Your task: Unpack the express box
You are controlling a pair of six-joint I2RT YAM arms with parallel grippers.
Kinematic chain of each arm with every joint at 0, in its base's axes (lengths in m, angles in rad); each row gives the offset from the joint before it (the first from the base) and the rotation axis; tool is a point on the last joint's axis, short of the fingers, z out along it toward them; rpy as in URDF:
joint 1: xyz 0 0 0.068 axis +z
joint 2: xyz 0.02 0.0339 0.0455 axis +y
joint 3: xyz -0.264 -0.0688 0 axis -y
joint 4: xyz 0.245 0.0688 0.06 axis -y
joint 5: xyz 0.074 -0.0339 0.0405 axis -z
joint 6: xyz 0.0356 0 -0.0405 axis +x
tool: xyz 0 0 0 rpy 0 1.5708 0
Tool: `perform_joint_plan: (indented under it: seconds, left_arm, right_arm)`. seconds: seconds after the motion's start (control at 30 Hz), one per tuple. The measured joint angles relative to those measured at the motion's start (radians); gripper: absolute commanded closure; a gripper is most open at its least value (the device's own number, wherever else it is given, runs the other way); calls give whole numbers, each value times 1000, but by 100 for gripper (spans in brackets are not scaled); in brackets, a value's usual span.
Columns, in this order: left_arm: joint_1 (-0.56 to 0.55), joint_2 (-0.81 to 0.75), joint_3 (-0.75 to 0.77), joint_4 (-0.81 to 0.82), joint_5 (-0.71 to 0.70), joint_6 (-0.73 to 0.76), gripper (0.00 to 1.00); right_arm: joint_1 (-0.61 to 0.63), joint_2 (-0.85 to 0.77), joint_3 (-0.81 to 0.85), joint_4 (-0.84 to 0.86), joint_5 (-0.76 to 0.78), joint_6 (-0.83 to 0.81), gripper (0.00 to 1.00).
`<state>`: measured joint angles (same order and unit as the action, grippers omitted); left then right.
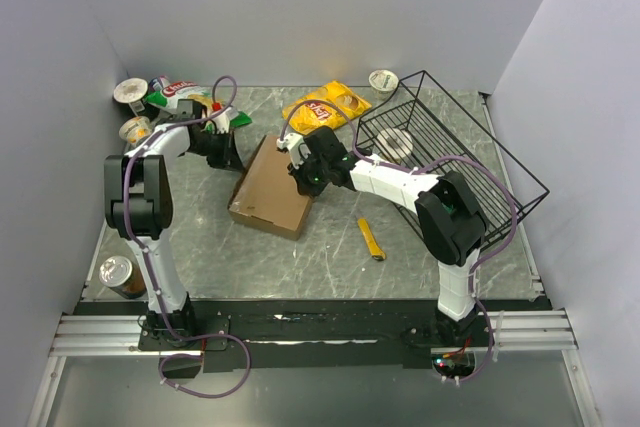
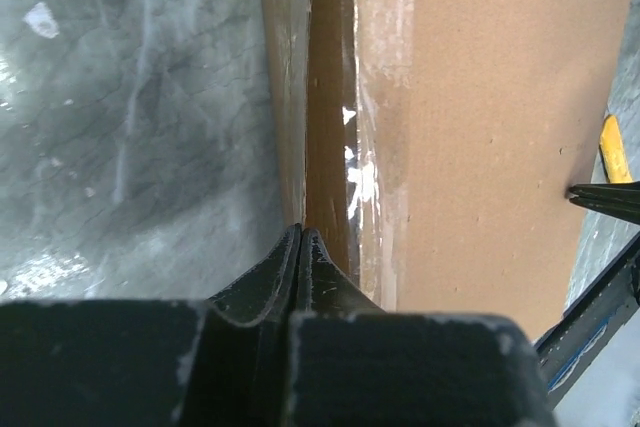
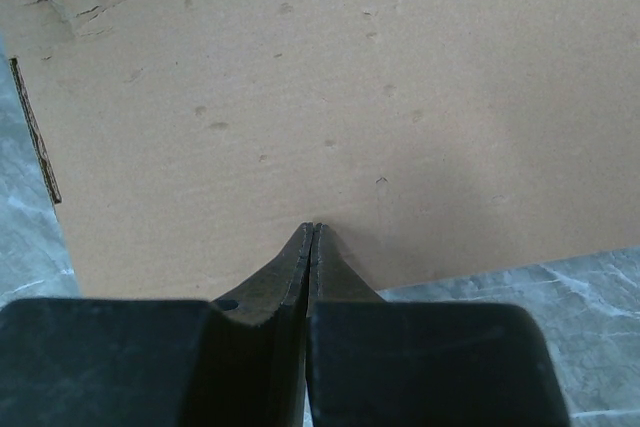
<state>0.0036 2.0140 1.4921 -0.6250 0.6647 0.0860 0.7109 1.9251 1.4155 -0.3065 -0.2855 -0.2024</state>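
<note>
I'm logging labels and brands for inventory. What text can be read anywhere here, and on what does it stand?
None can be read for certain.
express box: plain brown, no print in any view.
yellow snack bag: red logo, too small to read.
red and white packet: lettering blurred.
can: label too small.

Three-walled booth, marbled grey table, flat even light.

You've got plain pale walls [image 1: 300, 7] behind and out to either side of the left claw [image 1: 226, 155] and right claw [image 1: 299, 176], faintly lilac and evenly lit. Under both claws the table top [image 1: 330, 267] is grey stone-pattern with pale veining. Just left of the left claw it carries soft white glare patches [image 2: 42, 19]. Nearer you than either claw, a black strip [image 1: 330, 309] and an aluminium rail [image 1: 330, 332] edge the table, with a dull grey surface [image 1: 330, 392] below.
</note>
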Motion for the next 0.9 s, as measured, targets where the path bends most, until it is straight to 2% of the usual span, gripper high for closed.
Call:
perform_joint_plan:
  seconds: [0.67, 0.73, 0.77, 0.87, 0.9]
  left_arm:
    - [62, 60, -31, 24, -71, 16, 98]
    - [64, 76, -31, 21, -68, 28, 90]
    - [67, 79, -29, 19, -55, 31, 80]
    - [74, 87, -23, 5, -17, 54, 61]
    - [76, 93, -17, -4, 5, 60, 58]
  right_arm:
    - [0, 0, -4, -3, -3, -2, 100]
    - [0, 0, -7, -4, -4, -2, 100]
    - [0, 0, -8, -3, -4, -3, 100]
    - [0, 0, -9, -3, -6, -5, 100]
    - [0, 0, -9, -3, -6, -5, 100]
